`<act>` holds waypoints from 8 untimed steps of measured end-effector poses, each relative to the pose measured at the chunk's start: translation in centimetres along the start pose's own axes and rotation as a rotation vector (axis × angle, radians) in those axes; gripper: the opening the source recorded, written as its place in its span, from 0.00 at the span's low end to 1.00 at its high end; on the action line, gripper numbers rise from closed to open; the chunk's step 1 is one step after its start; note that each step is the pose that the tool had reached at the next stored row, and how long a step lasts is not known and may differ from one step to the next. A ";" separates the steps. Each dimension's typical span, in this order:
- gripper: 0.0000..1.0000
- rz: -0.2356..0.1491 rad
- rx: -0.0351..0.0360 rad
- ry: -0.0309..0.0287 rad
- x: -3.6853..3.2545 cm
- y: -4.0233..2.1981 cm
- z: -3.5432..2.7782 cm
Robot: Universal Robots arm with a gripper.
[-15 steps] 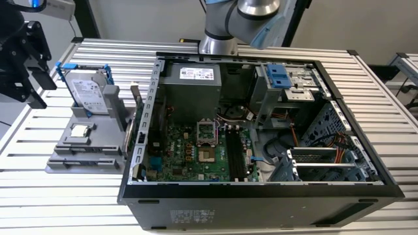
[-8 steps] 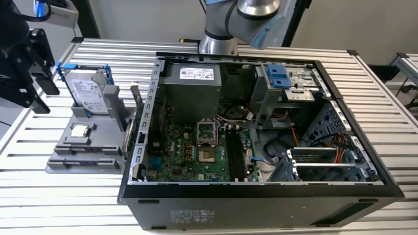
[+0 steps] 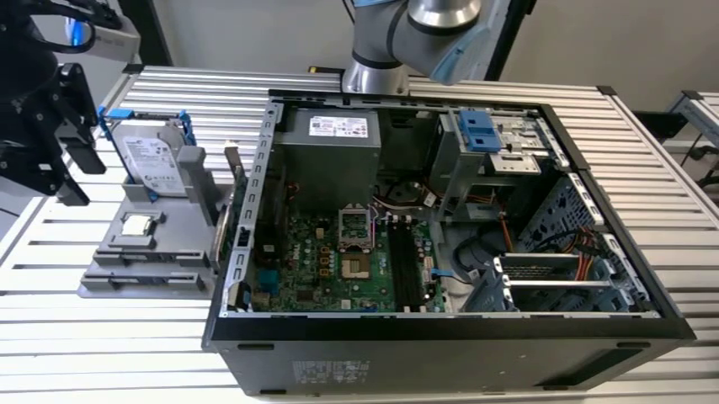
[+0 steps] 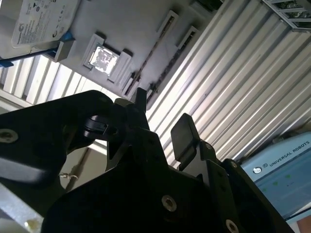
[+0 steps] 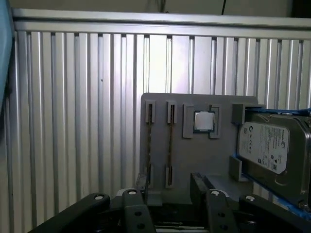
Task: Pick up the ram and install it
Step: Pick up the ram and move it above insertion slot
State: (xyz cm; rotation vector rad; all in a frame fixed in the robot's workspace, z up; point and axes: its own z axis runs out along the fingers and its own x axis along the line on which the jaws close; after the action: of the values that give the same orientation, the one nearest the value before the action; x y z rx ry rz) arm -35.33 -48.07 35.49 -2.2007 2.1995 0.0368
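— The fingers (image 5: pixel 198 184)?
— Spread, holding nothing — the gripper (image 5: pixel 169 187) hovers near the ram (image 5: pixel 170 145).
— Where's that?
— On edge in the grey holder (image 3: pixel 168 252), a second stick (image 5: pixel 149 141) alongside — at the exterior view's left, beside the computer case (image 3: pixel 450 353).

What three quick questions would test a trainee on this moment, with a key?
1. True or false: the gripper holds the ram.
2. Multiple choice: in the first wrist view, the processor sits in the gray holder between A) the ram and the hard drive; B) two hard drives; C) two fans.
3. Short answer: are the fingers open or shut?
Key: 1 false, the ram stands on edge in the gray holder. 2 A. 3 open, with nothing between them.
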 end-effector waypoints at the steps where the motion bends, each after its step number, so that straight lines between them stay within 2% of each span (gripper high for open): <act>1: 1.00 0.000 0.0000 0.0013 0.00 0.00 0.17; 5: 1.00 0.000 -0.0002 0.0060 0.03 0.00 0.74; 8: 1.00 0.000 -0.0001 0.0067 0.06 -0.02 1.07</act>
State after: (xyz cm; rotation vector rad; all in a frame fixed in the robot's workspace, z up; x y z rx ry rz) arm -35.31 -48.09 34.42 -2.2041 2.2031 0.0295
